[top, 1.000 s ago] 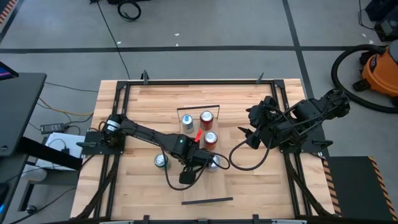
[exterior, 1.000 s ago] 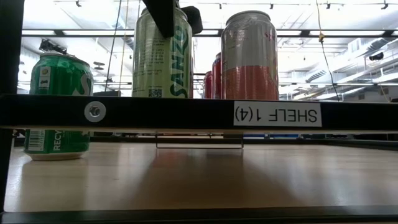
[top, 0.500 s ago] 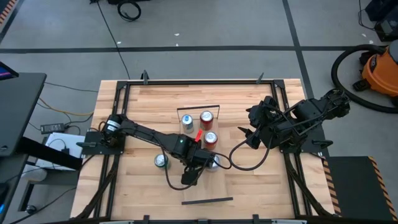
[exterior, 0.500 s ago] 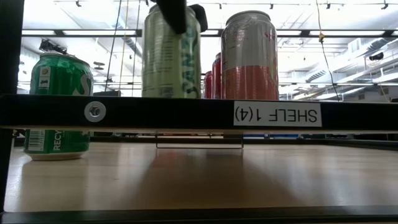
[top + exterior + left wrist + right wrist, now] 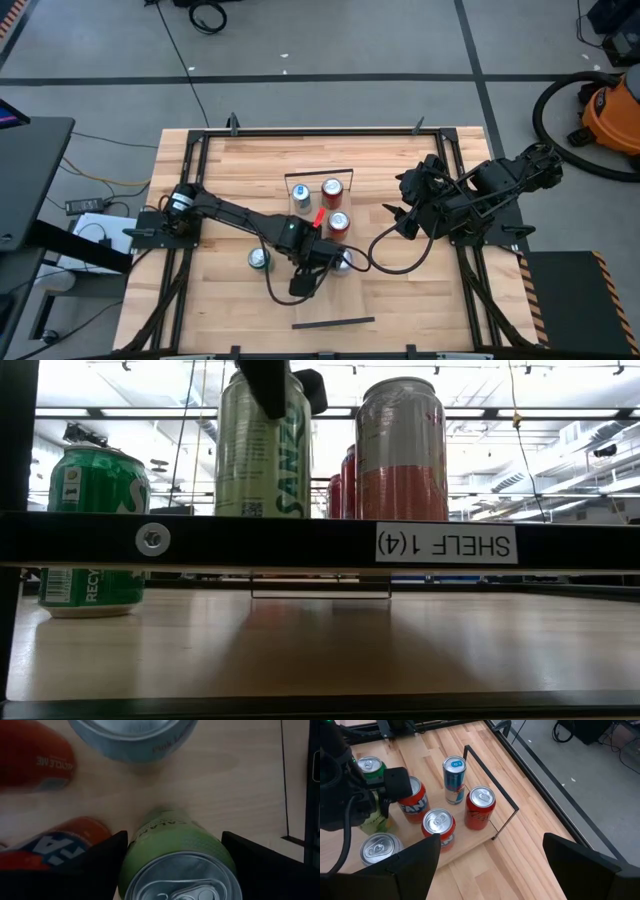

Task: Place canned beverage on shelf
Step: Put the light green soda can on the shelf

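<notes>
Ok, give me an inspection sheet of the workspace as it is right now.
Surface: slatted wooden tabletop, no spills seen.
Job's things: shelf holding several cans; pale green can in the left gripper.
Clutter: dark green can beside the shelf.
Grippers: left shut on the pale green can; right gripper open, waiting at the table's right.
Cables: black cable looping across the tabletop.
Surroundings: orange vacuum on the floor.
</notes>
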### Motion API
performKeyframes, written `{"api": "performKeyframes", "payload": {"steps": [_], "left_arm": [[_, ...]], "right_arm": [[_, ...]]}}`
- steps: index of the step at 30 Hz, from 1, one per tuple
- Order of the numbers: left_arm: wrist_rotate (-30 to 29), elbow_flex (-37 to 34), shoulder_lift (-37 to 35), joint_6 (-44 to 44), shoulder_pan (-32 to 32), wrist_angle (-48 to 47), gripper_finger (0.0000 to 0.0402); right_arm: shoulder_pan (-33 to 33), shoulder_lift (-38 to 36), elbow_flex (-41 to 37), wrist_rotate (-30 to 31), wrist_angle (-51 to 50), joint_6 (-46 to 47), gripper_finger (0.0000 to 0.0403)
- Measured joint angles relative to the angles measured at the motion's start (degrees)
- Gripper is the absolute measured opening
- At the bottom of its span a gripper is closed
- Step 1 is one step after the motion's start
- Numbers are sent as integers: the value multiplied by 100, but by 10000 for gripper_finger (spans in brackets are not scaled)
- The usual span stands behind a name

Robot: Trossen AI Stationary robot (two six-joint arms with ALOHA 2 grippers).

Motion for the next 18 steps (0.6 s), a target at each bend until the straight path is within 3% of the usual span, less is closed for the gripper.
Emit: {"api": "performKeyframes", "payload": {"steps": [9,18], "left_arm": [[19,0,0,11,64,-9,323],[-4,0,0,-33,62,-11,356]], "right_arm": [[0,0,0,1,0,-37,362],[0,0,0,0,0,-44,362]]}}
